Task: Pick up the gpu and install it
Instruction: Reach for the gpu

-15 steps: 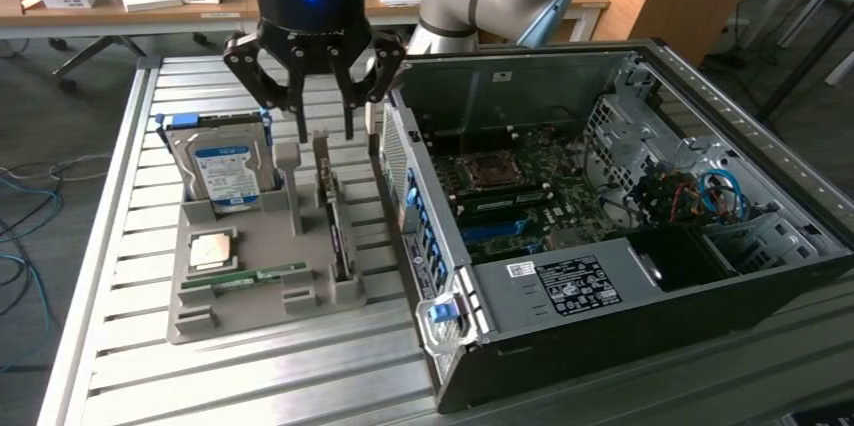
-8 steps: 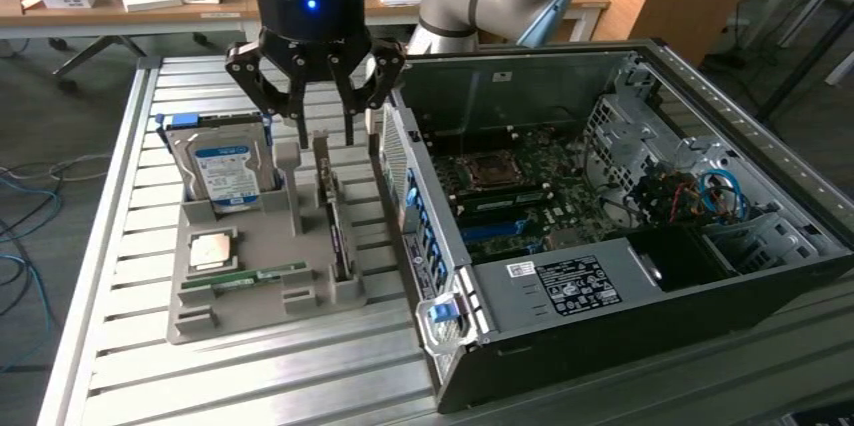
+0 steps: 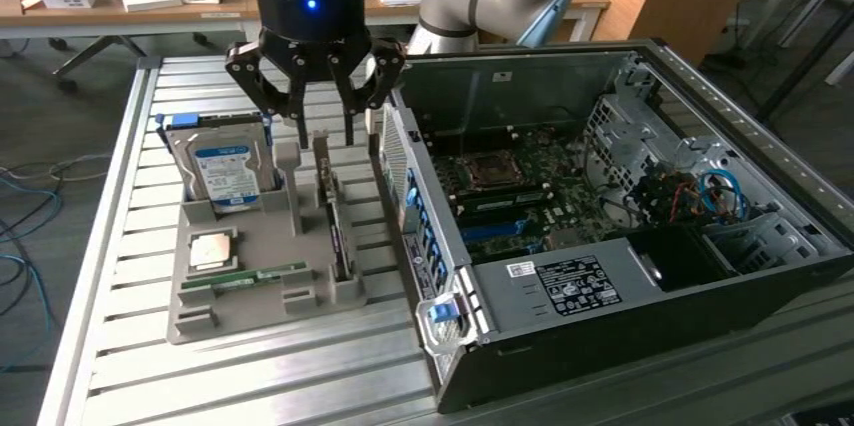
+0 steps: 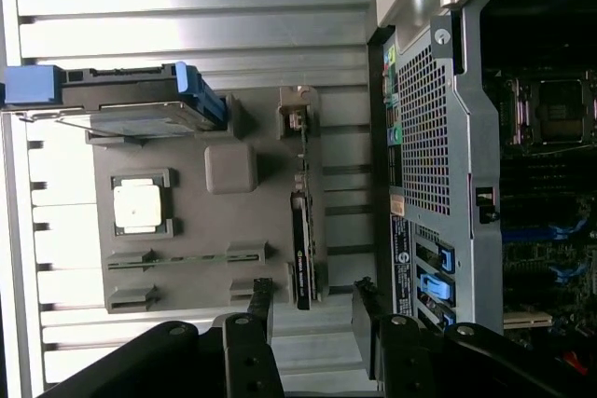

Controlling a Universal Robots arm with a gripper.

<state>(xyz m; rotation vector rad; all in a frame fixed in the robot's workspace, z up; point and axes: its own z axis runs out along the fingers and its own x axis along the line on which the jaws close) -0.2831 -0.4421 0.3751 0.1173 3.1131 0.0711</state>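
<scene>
Open, empty pincer (image 3: 327, 134) hovers above the gpu (image 3: 340, 241) (standing on edge in a grey tray (image 3: 260, 241)) beside an open computer case (image 3: 521, 76).

The gpu (image 3: 340, 241) is a thin, flat, rectangular card standing upright on its long edge in a slot of the grey holder tray (image 3: 254, 301), which rests on the slatted metal table (image 3: 120, 246). It occupies the side of the tray nearest the open computer case (image 3: 574, 281), running alongside the case's perforated end wall, near it yet apart from it. In the wrist view the gpu (image 4: 300, 230) appears edge-on as a narrow dark strip, with small pale lettering towards one end and a silvery bracket at the other, standing free in its slot
</scene>
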